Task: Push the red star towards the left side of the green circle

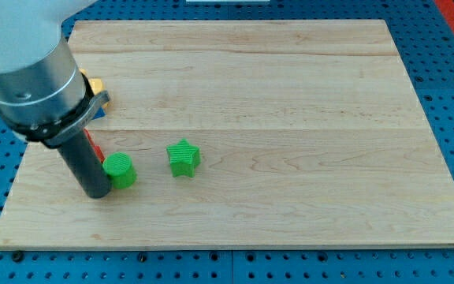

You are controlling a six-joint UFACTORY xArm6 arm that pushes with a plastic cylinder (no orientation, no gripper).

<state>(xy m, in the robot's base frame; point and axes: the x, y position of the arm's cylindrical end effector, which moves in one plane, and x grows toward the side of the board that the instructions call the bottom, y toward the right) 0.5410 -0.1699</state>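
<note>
The green circle [120, 170] lies on the wooden board [290, 118] at the view's lower left. A red block [94, 150], mostly hidden behind the rod, shows as a thin sliver just left of and above the green circle; its shape cannot be made out. My tip [98, 192] rests on the board just left of the green circle, touching or nearly touching it. The arm's grey body covers the view's upper left.
A green star [184, 158] lies to the right of the green circle. A yellow block [93, 83] and a bit of a blue block [99, 110] peek out from behind the arm near the board's left edge.
</note>
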